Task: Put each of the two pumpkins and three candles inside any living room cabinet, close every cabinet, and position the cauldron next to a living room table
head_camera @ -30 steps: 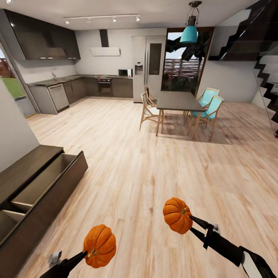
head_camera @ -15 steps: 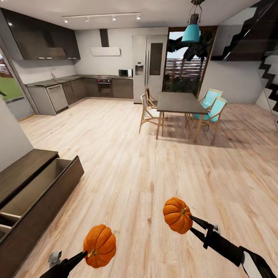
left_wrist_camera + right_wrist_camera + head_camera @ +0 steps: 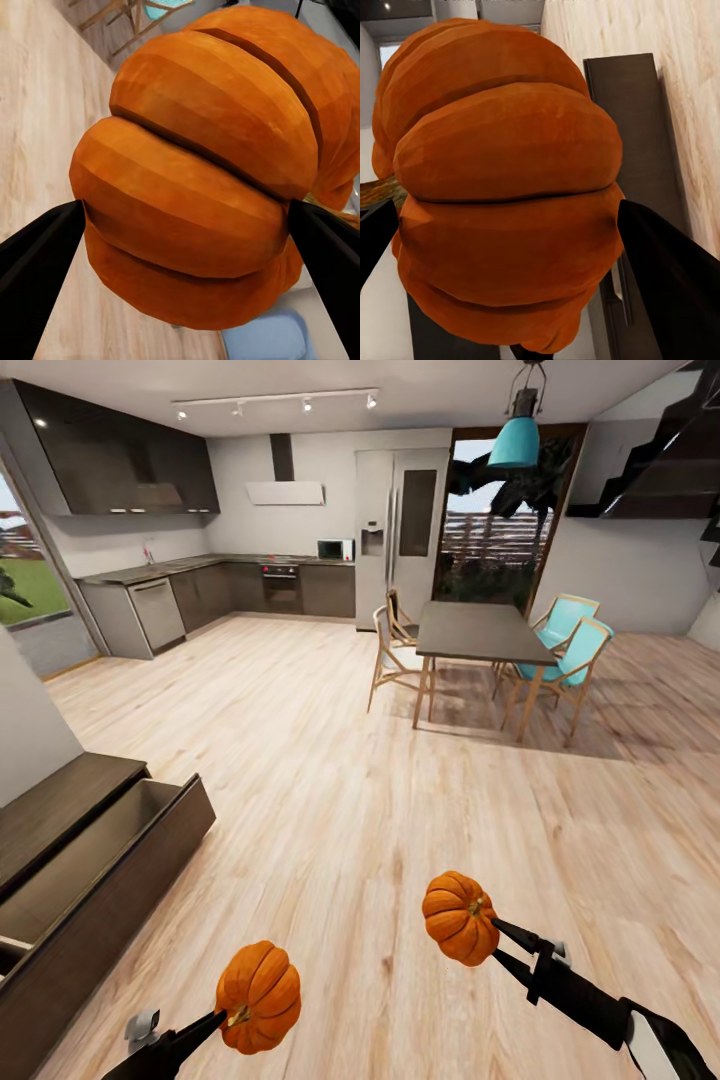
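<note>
I carry two orange ribbed pumpkins above the plank floor. In the head view my left gripper (image 3: pixel 230 1015) is shut on the left pumpkin (image 3: pixel 258 996) at the bottom left. My right gripper (image 3: pixel 493 941) is shut on the right pumpkin (image 3: pixel 460 918) at the bottom centre-right. The left wrist view has its pumpkin (image 3: pixel 202 180) pinched between black fingers (image 3: pixel 37 259). In the right wrist view the other pumpkin (image 3: pixel 502 187) is squeezed between dark fingers (image 3: pixel 671 281). The low dark brown cabinet (image 3: pixel 110 875) stands at the left with a drawer pulled out, its pale inside bare. The candles, cauldron and coffee table are out of view.
Ahead lies open plank floor. A dining table (image 3: pixel 478 630) with wooden and turquoise chairs (image 3: pixel 572 650) stands at the far centre-right. Kitchen counters (image 3: pixel 160 600) line the far left wall. A staircase (image 3: pixel 690 450) rises at the right.
The whole view has shifted, so the camera moved: the cabinet slid toward the left edge and the dining table drifted right. Both grippers hold their pumpkins in the same place.
</note>
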`<state>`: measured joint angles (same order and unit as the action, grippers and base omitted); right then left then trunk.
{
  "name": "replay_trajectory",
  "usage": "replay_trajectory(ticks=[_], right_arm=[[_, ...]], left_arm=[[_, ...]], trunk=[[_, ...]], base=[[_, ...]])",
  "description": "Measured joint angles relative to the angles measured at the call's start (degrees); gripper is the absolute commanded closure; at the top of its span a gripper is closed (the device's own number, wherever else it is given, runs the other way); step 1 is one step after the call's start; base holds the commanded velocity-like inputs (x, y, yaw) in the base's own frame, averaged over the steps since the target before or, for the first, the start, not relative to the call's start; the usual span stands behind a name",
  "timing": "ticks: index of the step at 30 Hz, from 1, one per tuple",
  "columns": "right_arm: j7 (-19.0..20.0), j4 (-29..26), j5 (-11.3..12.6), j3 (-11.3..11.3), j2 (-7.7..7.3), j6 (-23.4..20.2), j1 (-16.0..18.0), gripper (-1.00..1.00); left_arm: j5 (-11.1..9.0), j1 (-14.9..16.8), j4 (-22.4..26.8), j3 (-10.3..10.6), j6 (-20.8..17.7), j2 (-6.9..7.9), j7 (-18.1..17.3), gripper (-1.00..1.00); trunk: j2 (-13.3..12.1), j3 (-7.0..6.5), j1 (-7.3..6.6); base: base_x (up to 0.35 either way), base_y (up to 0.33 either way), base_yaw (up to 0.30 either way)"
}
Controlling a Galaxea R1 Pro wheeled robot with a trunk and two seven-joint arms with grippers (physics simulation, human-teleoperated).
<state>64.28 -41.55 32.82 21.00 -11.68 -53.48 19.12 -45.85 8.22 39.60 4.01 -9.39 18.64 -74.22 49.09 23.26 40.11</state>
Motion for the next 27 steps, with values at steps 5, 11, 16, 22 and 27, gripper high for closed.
replay_trajectory(ticks=[5,11,16,22,27], right_arm=[[0.0,0.0,0.0,0.0,0.02,0.0,0.0,1.00],[0.0,0.0,0.0,0.0,0.04,0.0,0.0,1.00],[0.0,0.0,0.1,0.0,0.07,0.0,0.0,1.00],[0.0,0.0,0.0,0.0,0.07,0.0,0.0,1.00],[0.0,0.0,0.1,0.0,0.07,0.0,0.0,1.00]], left_arm=[[0.0,0.0,0.0,0.0,0.0,0.00,0.0,1.00],[0.0,0.0,0.1,0.0,0.0,0.00,0.0,1.00],[0.0,0.0,0.1,0.0,0.0,0.00,0.0,1.00],[0.0,0.0,0.1,0.0,0.0,-0.01,0.0,1.00],[0.0,0.0,0.1,0.0,0.0,-0.06,0.0,1.00]], trunk=[[0.0,0.00,0.00],[0.0,0.00,0.00],[0.0,0.00,0.00],[0.0,0.00,0.00],[0.0,0.00,0.00]], base=[[0.309,-0.102,0.010],[0.309,-0.103,0.141],[0.309,-0.107,0.216],[0.309,-0.110,0.091],[0.309,-0.112,0.011]])
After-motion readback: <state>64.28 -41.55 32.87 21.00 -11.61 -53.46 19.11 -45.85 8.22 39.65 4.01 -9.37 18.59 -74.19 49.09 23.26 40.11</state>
